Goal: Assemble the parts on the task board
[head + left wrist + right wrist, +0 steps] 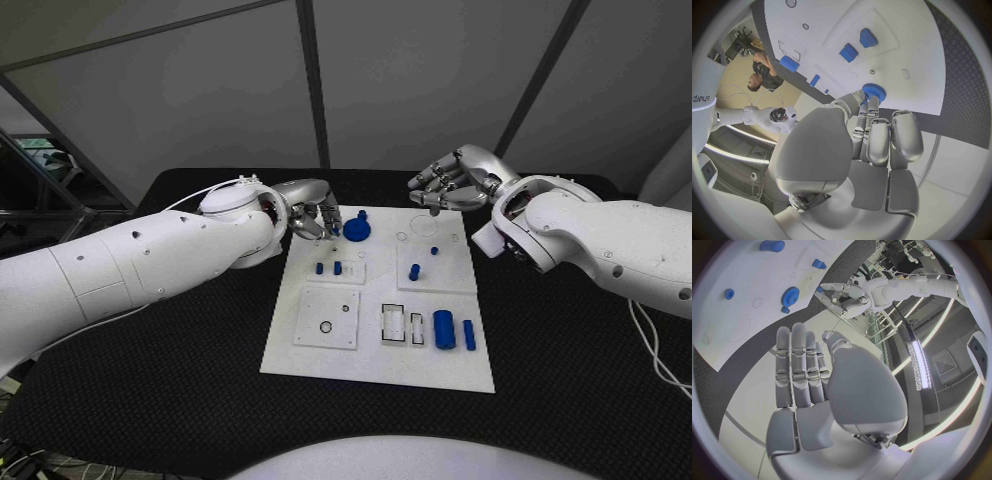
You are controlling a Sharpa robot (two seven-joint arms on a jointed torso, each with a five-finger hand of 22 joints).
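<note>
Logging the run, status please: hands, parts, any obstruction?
Left hand touching the blue gear at the board's far edge. Right hand open, above the far edge. Nothing in the way.

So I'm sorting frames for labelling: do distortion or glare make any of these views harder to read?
Head view: even light, straight edges on the task board, small parts readable. Left wrist view: fisheye bends the board's edges, and the left hand covers the middle. Right wrist view: same bending, bright ceiling strip glare beside the right hand.
</note>
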